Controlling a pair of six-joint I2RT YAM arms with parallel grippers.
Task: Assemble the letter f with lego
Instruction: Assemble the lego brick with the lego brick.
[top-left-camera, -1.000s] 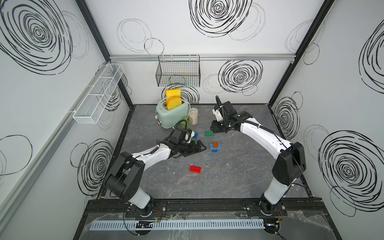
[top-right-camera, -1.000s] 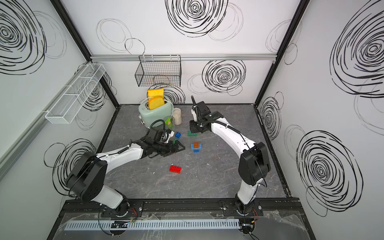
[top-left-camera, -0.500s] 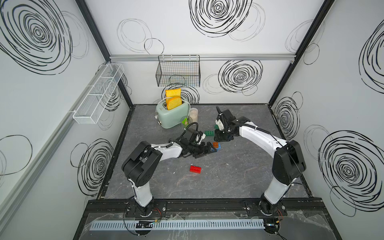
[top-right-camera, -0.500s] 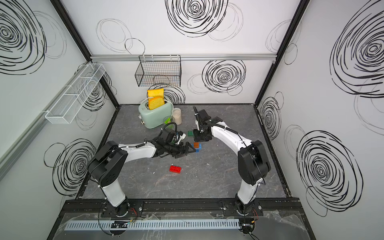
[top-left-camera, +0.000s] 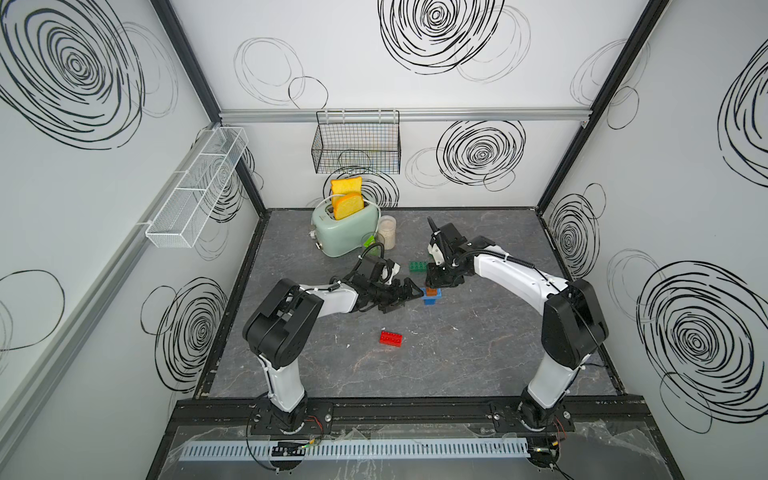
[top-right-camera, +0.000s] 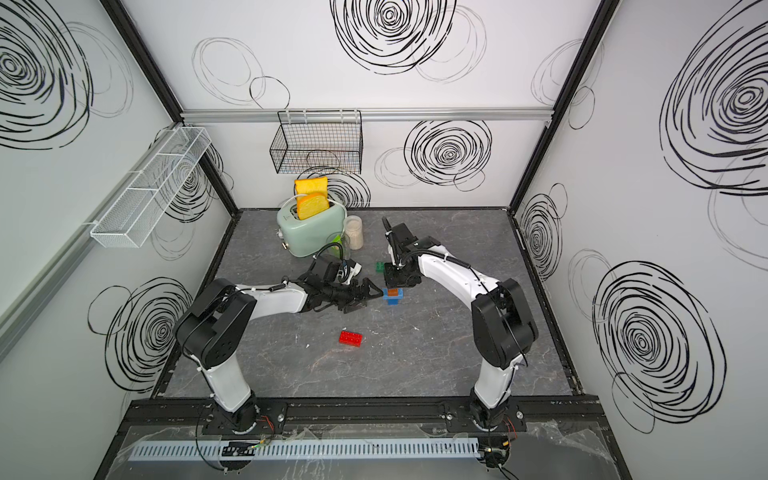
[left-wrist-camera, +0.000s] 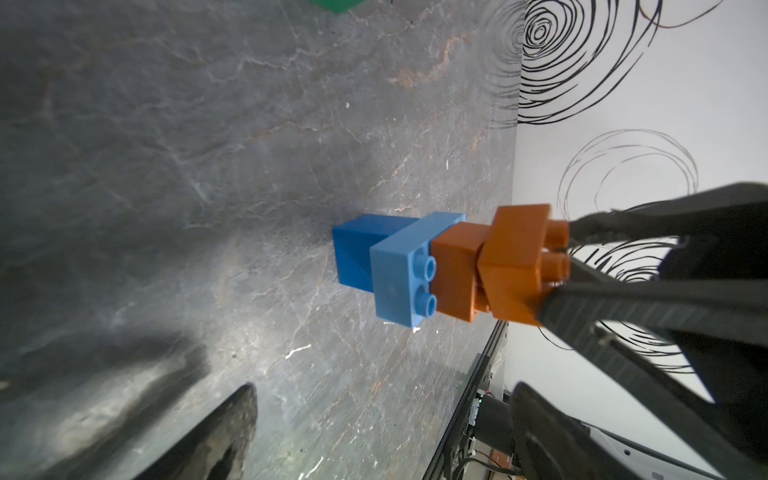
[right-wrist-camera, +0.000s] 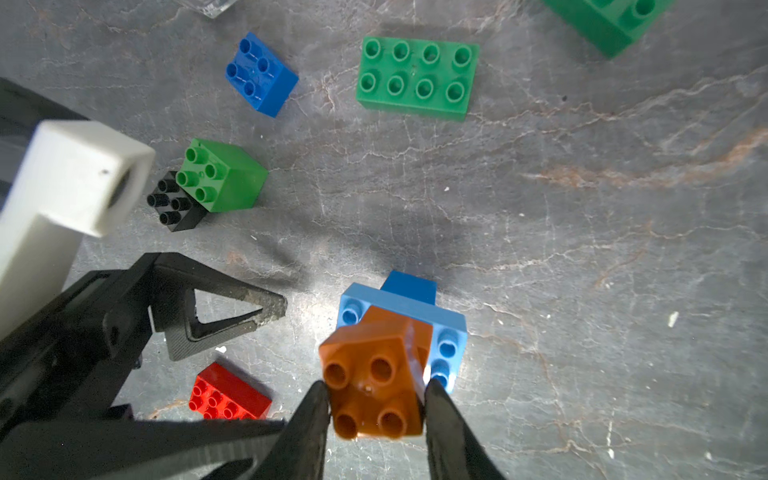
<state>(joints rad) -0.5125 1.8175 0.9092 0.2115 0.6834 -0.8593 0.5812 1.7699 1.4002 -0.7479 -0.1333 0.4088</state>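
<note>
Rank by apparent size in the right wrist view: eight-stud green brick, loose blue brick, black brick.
1. Eight-stud green brick
2. Loose blue brick
3. Black brick; a green cube partly hides it, so this last ranking is unsure.

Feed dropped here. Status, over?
Right hand shut on top orange brick, twisted atop stack. Left hand open beside stack. Path clear.

The right wrist view's edge crops a green brick (right-wrist-camera: 607, 24).
</note>
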